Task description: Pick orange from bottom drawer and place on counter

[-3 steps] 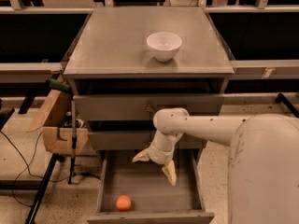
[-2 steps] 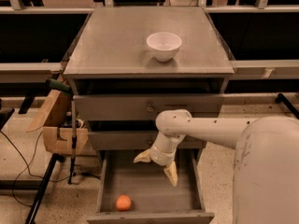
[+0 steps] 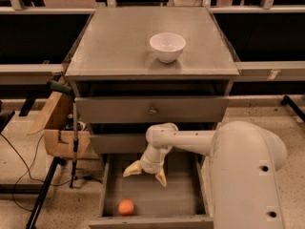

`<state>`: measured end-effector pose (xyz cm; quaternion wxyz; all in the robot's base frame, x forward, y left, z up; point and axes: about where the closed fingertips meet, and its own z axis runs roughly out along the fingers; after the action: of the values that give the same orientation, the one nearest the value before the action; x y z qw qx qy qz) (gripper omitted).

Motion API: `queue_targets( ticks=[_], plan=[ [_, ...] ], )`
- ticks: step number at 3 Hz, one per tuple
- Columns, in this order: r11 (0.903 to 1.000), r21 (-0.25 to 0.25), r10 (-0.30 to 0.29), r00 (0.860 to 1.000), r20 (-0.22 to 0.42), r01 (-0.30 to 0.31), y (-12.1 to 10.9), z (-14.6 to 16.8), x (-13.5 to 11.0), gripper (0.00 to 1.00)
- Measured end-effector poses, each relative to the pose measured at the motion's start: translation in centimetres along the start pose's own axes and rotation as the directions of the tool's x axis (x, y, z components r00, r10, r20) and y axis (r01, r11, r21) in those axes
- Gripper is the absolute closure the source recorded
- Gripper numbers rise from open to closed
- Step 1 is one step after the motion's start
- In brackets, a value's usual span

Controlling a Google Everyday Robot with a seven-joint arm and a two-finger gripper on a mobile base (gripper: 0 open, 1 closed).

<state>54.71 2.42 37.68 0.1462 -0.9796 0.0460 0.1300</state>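
Gripper [image 3: 147, 174] over bottom drawer [image 3: 174, 200], fingers [image 3: 132, 170] spread, orange [image 3: 126, 207] unobstructed, drawer rear hidden

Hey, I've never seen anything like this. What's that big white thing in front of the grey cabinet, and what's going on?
The white shape is a robot arm on a mobile base. A single camera looks down on it and the cabinet. The arm's two-finger gripper hangs open and empty over the pulled-out bottom drawer. An orange lies on the drawer floor near its front edge, apart from the gripper. On the counter stands a white bowl.
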Motion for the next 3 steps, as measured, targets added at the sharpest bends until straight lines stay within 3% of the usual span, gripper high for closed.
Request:
queue_targets(
  ticks=[1, 3],
  plan=[
    [0.9981, 0.003, -0.061, 0.998, 0.008, 0.061, 0.19, 0.55, -0.09, 0.0],
    [0.9951, 0.028, -0.095, 0.995, 0.005, 0.095, 0.17, 0.73, -0.57, 0.0]
  ],
)
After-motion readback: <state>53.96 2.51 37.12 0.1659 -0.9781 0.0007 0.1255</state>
